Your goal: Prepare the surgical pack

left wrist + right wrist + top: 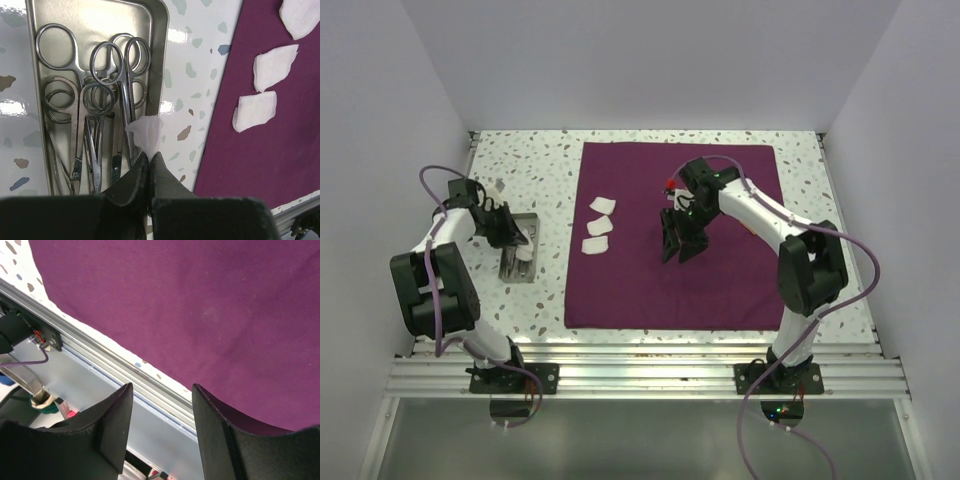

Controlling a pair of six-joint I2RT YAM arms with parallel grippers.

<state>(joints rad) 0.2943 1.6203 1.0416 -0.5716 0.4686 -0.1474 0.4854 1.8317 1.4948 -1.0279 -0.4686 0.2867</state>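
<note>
The left gripper (150, 156) is pinching a white gauze square (145, 131) between closed jaws, at the cloth-side rim of the metal tray (161, 45) — steel scissors and forceps (80, 115) are lying inside. The right gripper (162, 387) is hovering, jaws apart and empty, over the flat maroon cloth (200, 300), where three more gauze squares (600, 226) are lying.

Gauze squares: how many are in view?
4. Three squares lie on the maroon cloth; one is pinched in the left gripper by the tray rim. More may hide beneath instruments.

Left hand (150, 156) pinched closed; right hand (161, 390) half open.
</note>
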